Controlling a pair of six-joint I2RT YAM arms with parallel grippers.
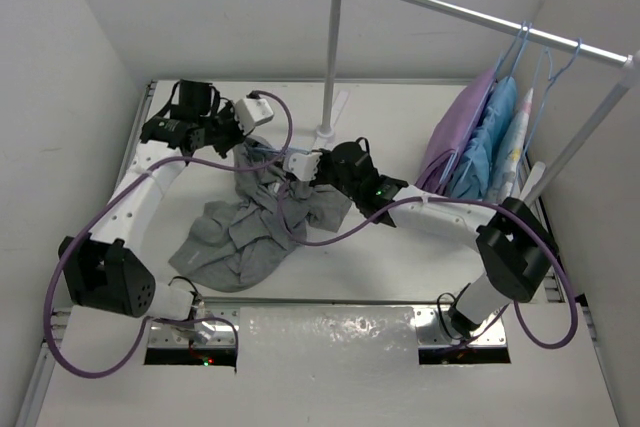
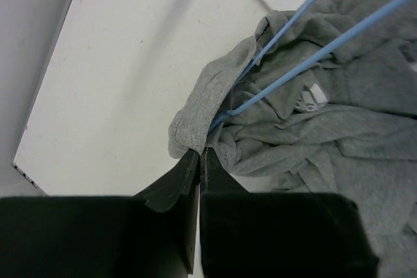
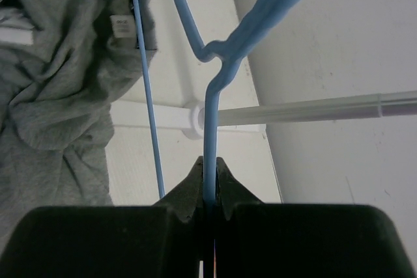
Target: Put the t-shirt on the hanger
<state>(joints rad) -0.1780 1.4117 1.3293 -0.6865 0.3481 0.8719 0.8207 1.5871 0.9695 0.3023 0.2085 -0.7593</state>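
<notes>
**T-shirt's edge hooked over the hanger's far corner, left arm nearest**

The t-shirt [image 1: 245, 232] lies crumpled on the table [image 1: 400, 257], left of centre. Most of it is heaped toward the near side, and only its far edge reaches up to where the two arms meet.

The hanger [image 3: 210, 122] is held low over that far edge. Its long axis runs roughly across the table. The hook and neck are at the right arm's end, and one shoulder corner points toward the left arm. In the left wrist view the two blue wires converge on that corner, which is tucked under a rolled fold of grey cloth. The rest of the frame runs bare across the top of the shirt, so the shirt looks only started onto the hanger, not dressed on it.

The right gripper [image 3: 208, 183] is clamped on the hanger's wire just below the twist at the neck, with the hook rising away above it. The left gripper [image 2: 201, 155] has its fingers pressed together right at the fold over the corner, and it appears to pinch the cloth's edge there.

The next move probably turns on that corner. The fabric lies on the left arm's side, so the left arm is better placed to draw it along the wire toward the neck.
</notes>
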